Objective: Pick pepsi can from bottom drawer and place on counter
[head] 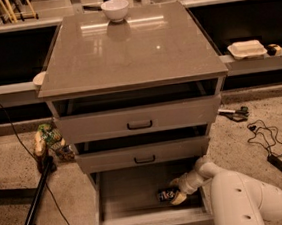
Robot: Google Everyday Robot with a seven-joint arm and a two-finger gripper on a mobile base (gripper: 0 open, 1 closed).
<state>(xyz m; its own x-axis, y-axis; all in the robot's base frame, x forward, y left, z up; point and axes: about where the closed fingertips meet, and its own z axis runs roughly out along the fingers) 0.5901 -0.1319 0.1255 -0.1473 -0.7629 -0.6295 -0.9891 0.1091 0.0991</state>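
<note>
Pepsi can (pixel 166 195) lying in bottom drawer (pixel 125 199), arm (pixel 243 202) bent in from near right, tool (pixel 177 191) at the can's right end, partly open, whether it is closing cannot be told, white bowl (pixel 115 9) far on table (pixel 129 50)

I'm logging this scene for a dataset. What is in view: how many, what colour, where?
counter: one, grey-brown, above the drawers
bowl: one, white, counter's far edge
upper drawers: two, grey, slightly open under the counter
bottom drawer: one, grey, pulled far out
pepsi can: one, dark blue, bottom drawer floor, right side
food container: one, white, right ledge
cables: several, black, floor at right
pole: one, black, floor at left
arm: one, white, lower right
gripper: one, pale, in the bottom drawer at the can
</note>
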